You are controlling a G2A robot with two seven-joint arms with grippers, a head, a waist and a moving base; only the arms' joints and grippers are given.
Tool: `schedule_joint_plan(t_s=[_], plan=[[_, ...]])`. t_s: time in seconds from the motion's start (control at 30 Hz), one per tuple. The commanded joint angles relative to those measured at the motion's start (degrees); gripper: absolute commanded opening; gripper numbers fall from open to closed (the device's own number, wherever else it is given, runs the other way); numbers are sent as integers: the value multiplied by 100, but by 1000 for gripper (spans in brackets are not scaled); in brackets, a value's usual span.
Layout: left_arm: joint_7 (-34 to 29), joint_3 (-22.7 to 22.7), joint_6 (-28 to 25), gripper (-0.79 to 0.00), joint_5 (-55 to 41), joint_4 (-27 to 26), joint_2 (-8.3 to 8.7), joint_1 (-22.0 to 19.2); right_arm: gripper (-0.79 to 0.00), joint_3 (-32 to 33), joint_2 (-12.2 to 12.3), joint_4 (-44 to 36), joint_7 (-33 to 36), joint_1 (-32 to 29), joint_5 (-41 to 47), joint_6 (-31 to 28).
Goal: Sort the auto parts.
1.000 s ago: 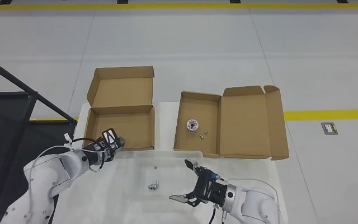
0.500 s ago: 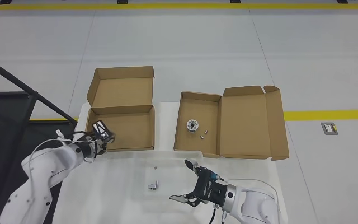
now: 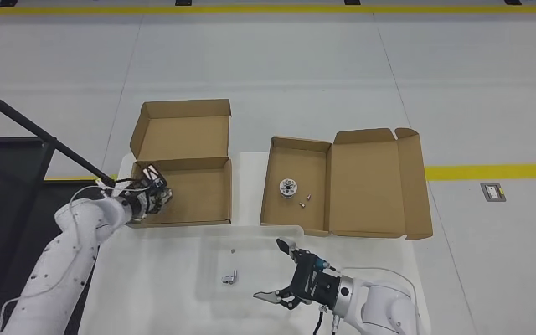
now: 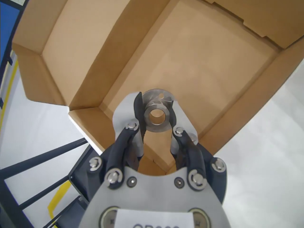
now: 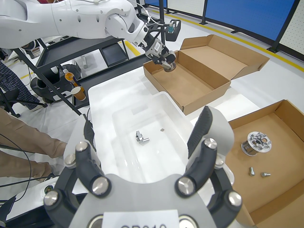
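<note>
Left gripper [image 4: 155,105] clamped on round grey metal flanged hub [image 4: 156,128], pinched across its collar, over a corner of open brown cardboard box [image 4: 201,67]. Likely heavy, rigid, smooth; could slip. Collar looks the sound hold. Right gripper [image 5: 146,119] spread wide, empty.

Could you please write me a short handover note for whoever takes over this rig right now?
Left gripper: shut on a flanged metal bushing, held over the near left corner of the left cardboard box; not yet released.
Right gripper: open, holding nothing, over the white bin.
In the bin: a small metal bracket and a tiny dark piece.
Right cardboard box: a round hub and two bolts.
Done: hub and bolts boxed.
To do: drop the bushing, then sort the bracket and the tiny piece.
</note>
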Motion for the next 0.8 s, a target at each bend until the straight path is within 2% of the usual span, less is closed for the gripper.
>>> schedule_joint_plan(t_s=[0.0,0.13,0.3,0.57,0.6,0.63,0.77], plan=[[124,268,30,-785,53,432,-95,-270,0,0,0,0,0,0,0,0],[279,653,70,-785,117,1042,-269,-649,0,0,0,0,0,0,0,0],[408,927,25,-785,-24,1727,-462,-1053,0,0,0,0,0,0,0,0],[474,1261,-5,-785,86,2345,-684,-1457,0,0,0,0,0,0,0,0],[486,1288,-5,-686,94,2390,-704,-1485,0,0,0,0,0,0,0,0],[490,1315,-15,-653,107,2428,-723,-1512,0,0,0,0,0,0,0,0],[495,1392,-34,-597,142,2553,-785,-1596,0,0,0,0,0,0,0,0]])
